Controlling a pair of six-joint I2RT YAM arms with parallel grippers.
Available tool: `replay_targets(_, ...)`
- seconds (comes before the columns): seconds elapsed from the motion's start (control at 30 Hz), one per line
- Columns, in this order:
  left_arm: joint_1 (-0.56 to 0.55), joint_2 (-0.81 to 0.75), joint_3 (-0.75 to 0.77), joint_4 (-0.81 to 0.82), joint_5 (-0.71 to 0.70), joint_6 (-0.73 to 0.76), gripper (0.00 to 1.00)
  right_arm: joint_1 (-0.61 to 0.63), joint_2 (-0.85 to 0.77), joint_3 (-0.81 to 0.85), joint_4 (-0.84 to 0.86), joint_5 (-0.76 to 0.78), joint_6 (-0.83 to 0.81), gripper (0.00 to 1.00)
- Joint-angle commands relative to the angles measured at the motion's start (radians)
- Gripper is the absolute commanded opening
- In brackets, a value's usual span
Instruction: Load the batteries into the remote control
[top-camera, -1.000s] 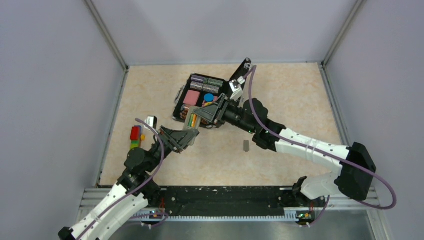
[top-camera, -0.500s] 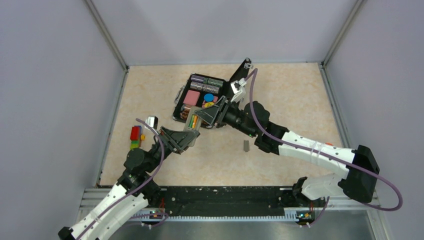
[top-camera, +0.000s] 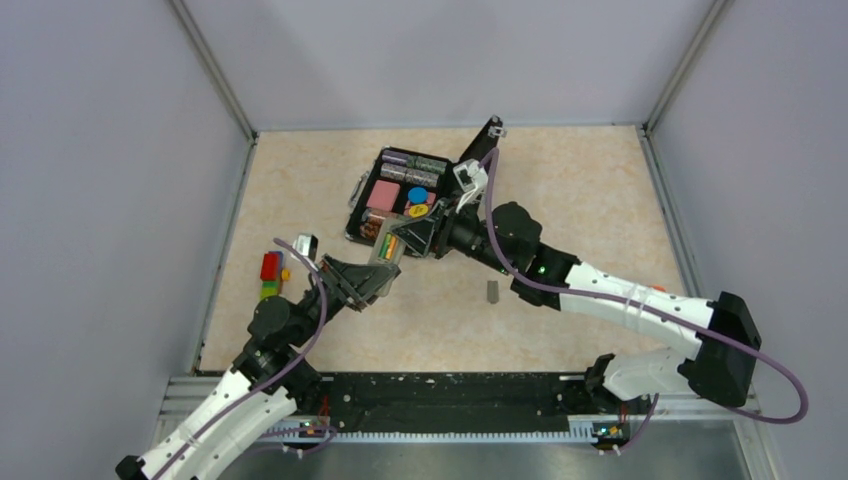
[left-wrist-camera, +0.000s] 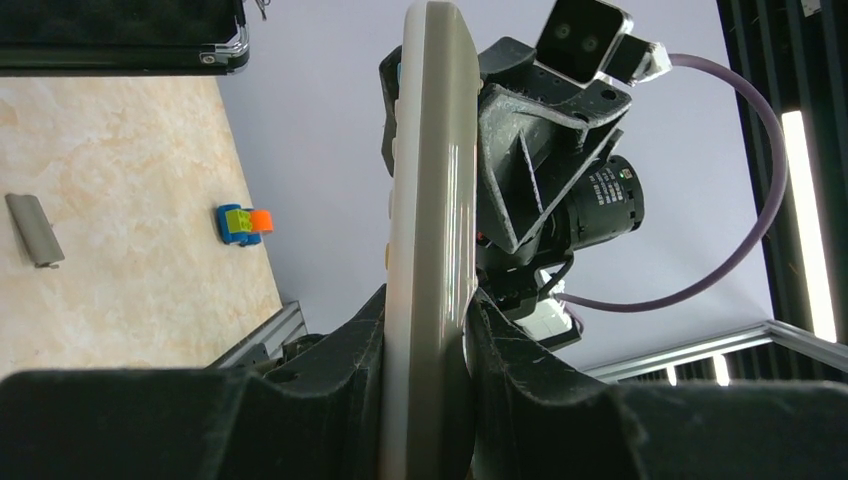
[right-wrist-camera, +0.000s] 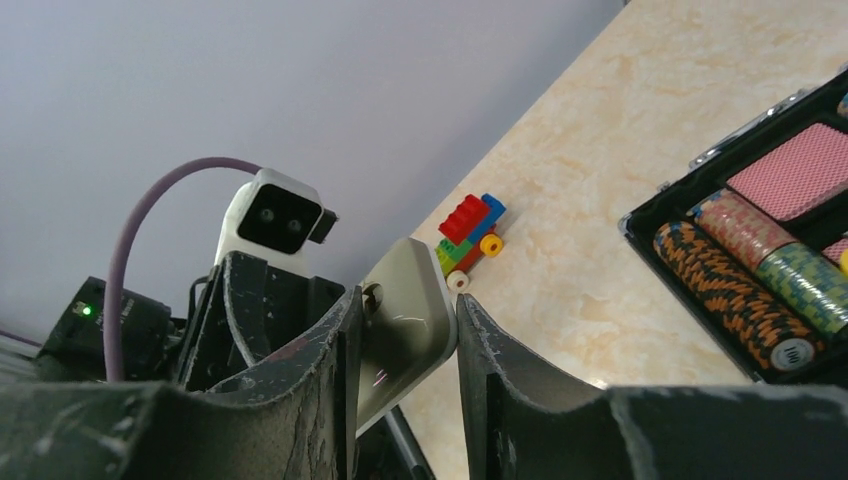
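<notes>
Lilac-grey walls (top-camera: 440, 60), marbled beige tabletop (top-camera: 590, 190) — enclosed

My 2 arms wear white shells over black joints: the left arm (top-camera: 225, 405) and the right arm (top-camera: 630, 305), whose elbow is a bulky black block. A purple cable (right-wrist-camera: 195, 166) runs along each to a small white-grey camera box (right-wrist-camera: 275, 215). My left hand (left-wrist-camera: 425, 330) and right hand (right-wrist-camera: 405, 340) have thick, scuffed black fingers (right-wrist-camera: 300, 350). A green light (top-camera: 541, 270) glows on my right forearm.

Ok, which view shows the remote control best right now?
Top external: the remote control shows its grey back along most of its length. Left wrist gives only its thin side edge; right wrist only one rounded end.
</notes>
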Motion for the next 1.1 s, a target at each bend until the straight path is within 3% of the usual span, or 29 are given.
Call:
replay_targets(0.0, 0.010, -0.020, 0.093, 0.138, -0.113, -0.036, 0.00, 0.031, -0.023, 0.013, -0.179, -0.017, -0.189, 0.35)
replay_targets(0.1, 0.010, -0.021, 0.103, 0.083, -0.100, -0.006, 0.00, 0.029, -0.026, 0.046, -0.212, 0.015, -0.171, 0.44)
replay_targets(0.23, 0.009, -0.032, 0.133, -0.058, -0.065, 0.099, 0.00, 0.029, -0.050, 0.092, -0.219, 0.013, -0.086, 0.72)
replay_targets(0.4, 0.011, -0.049, 0.160, -0.194, 0.006, 0.278, 0.00, -0.006, -0.094, 0.133, -0.231, -0.033, 0.026, 0.83)
replay_targets(0.6, 0.010, -0.009, 0.204, -0.248, 0.176, 0.442, 0.00, -0.094, -0.140, 0.144, -0.277, -0.201, 0.089, 0.85)
replay_targets(0.9, 0.010, 0.157, 0.316, -0.215, 0.502, 0.536, 0.00, -0.118, -0.101, 0.225, -0.559, -0.542, -0.110, 0.84)
replay_targets(1.07, 0.010, 0.198, 0.345, -0.213, 0.558, 0.550, 0.00, -0.118, -0.113, 0.172, -0.519, -0.625, -0.070, 0.72)
